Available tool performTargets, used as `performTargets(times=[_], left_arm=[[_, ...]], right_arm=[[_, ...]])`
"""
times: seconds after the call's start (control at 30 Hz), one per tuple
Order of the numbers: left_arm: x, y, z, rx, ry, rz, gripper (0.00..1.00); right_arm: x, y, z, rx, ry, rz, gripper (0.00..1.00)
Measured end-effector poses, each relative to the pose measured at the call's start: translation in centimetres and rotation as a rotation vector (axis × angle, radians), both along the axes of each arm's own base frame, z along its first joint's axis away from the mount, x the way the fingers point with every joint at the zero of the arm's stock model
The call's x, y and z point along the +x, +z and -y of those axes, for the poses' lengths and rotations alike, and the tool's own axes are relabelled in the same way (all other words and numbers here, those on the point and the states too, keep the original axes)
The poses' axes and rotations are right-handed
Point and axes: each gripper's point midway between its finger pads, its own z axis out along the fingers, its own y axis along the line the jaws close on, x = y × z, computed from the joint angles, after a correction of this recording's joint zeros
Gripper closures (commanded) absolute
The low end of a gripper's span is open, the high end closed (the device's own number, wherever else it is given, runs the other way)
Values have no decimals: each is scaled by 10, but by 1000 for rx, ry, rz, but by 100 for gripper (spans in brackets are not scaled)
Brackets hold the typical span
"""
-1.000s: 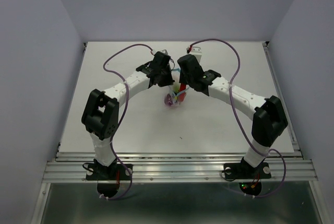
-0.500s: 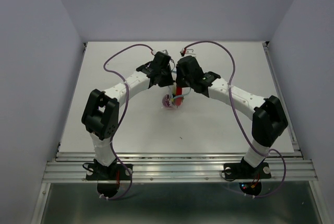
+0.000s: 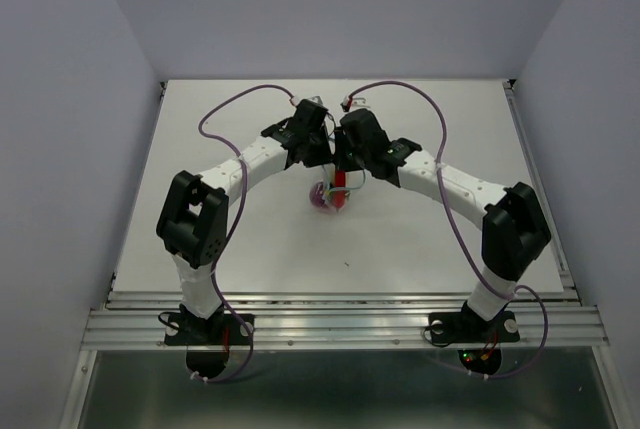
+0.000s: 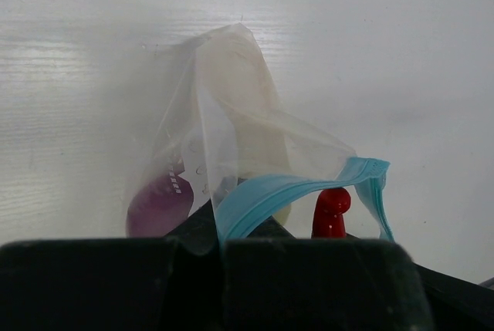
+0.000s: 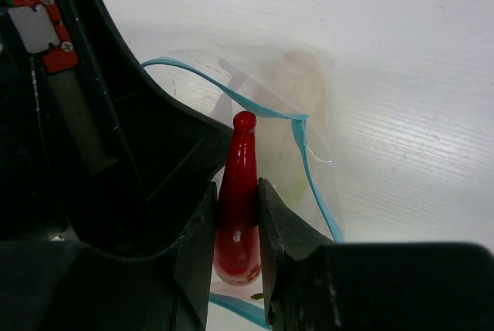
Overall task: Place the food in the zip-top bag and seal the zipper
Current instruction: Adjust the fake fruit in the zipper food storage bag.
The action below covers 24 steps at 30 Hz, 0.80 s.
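The clear zip-top bag (image 4: 231, 130) hangs open above the table, its light blue zipper (image 4: 270, 192) arching across the mouth. My left gripper (image 4: 220, 242) is shut on the zipper edge of the bag. Inside the bag I see the dark purple ball (image 4: 158, 206) and the white radish (image 4: 239, 115). My right gripper (image 5: 238, 207) is shut on the red chili (image 5: 239, 192) and holds it thick end down at the bag's mouth (image 5: 255, 107); the chili's tip also shows in the left wrist view (image 4: 330, 211). From above, both grippers meet over the bag (image 3: 330, 194).
The white table (image 3: 250, 239) is bounded by a metal rail (image 3: 340, 319) at the near edge and grey walls around. Purple cables (image 3: 225, 114) loop over both arms. A small dark speck (image 3: 347, 265) lies on the table in front of the bag.
My right gripper has moved left with the chili, closer to my left gripper and over the bag's mouth. The bag now hangs more bunched under the two grippers.
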Motion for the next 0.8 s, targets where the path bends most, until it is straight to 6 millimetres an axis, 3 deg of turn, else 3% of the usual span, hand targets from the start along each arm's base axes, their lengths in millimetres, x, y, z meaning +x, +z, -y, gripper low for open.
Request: performTargets(times=[0.33,0.5,0.67,0.8], left_arm=[[1,0,-3,6,-2,10,100],[3,3,-7,5,7,22,100],[6,6,-7,4,3,38,100],[8,7,-8,6,7,48,100]], right_arm=[[15,-17,4,-59,-84,-57,85],[17,-15,2,-56,-101,-73,64],[18,-13,12,-81,-153,-80,41],[20,-13,20,-94,-183,-85,36]])
